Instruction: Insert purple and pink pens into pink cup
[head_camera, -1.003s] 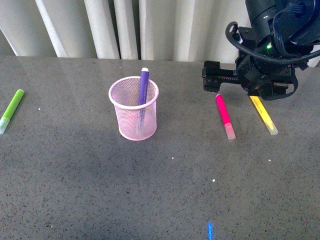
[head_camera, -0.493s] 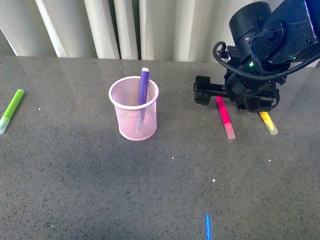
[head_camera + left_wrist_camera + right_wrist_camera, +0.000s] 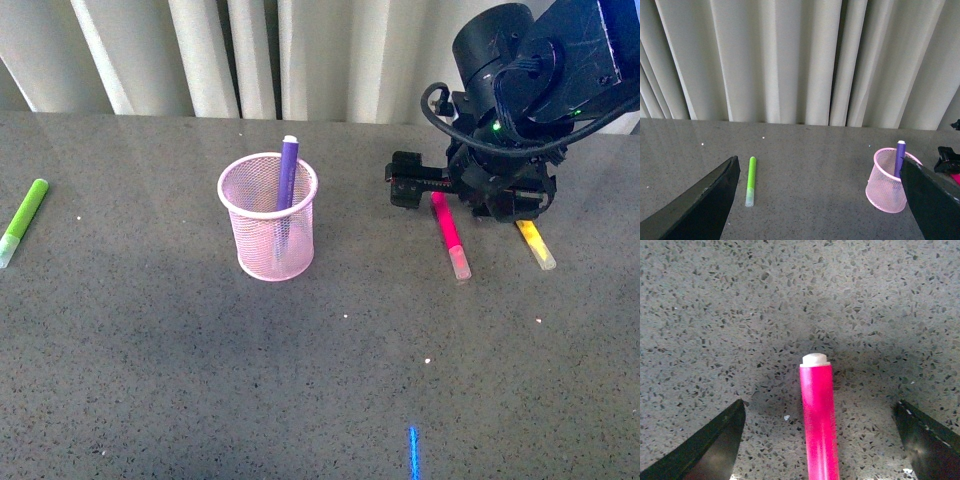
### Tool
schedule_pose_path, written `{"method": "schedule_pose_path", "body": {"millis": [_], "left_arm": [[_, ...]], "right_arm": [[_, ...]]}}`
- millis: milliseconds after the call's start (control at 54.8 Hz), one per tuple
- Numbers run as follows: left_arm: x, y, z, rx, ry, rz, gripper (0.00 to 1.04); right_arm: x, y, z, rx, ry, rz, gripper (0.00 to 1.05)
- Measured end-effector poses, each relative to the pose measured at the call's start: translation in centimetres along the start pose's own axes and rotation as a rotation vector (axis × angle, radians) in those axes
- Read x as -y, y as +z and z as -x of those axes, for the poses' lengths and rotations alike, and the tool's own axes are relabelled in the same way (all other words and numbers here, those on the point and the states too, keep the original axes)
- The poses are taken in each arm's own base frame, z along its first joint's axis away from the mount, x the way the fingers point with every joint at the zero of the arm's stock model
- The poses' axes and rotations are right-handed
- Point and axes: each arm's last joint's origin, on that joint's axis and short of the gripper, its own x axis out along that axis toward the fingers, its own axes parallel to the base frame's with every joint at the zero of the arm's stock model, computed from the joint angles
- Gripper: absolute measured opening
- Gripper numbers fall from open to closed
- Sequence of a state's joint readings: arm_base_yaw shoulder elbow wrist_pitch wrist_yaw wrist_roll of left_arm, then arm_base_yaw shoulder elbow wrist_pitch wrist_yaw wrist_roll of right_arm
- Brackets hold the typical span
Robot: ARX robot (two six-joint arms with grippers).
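Observation:
The pink cup [image 3: 268, 218] stands upright mid-table with the purple pen [image 3: 288, 175] leaning inside it, its tip above the rim. The pink pen [image 3: 449, 232] lies flat on the table to the right, clear cap toward me. My right gripper [image 3: 440, 195] hovers open over the pen's far end. In the right wrist view the pink pen [image 3: 818, 420] lies midway between the two spread fingers, untouched. My left gripper [image 3: 822, 200] is open and out of the front view; its wrist view shows the cup [image 3: 888, 175] and purple pen [image 3: 899, 159] off to one side.
A yellow marker [image 3: 535, 243] lies just right of the pink pen, partly under my right arm. A lime-green marker [image 3: 22, 220] rests at the table's far left, seen as the green marker [image 3: 750, 181] in the left wrist view. Curtains hang behind the table's far edge.
My right arm has moved down over the pink pen's far end. The pens and cup have not moved.

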State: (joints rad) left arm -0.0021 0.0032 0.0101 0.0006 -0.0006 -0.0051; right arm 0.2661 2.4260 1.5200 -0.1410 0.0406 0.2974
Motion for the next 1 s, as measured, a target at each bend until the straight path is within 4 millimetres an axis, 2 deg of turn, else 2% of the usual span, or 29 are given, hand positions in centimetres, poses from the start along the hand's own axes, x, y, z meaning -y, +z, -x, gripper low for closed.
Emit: {"method": "schedule_pose_path", "body": {"millis": [328,511,857,1003], "left_arm": [[0.0,0.0,0.0,0.0,0.0,0.0,0.98],[0.0,0.0,0.0,0.0,0.0,0.0,0.98],[0.0,0.0,0.0,0.0,0.0,0.0,0.98],[0.0,0.0,0.0,0.0,0.0,0.0,0.98]], "right_arm": [[-0.1,0.1,-0.2,-0.028,-0.022,0.004,0.42],[-0.6,0.1,-0.1,-0.031,0.001,0.003,0.13],[-0.8,-0.2,0.3,0.012,0.028,0.008,0.11],[-1.4,-0.6,1.6,0.13,0.032,0.103,0.11]]}}
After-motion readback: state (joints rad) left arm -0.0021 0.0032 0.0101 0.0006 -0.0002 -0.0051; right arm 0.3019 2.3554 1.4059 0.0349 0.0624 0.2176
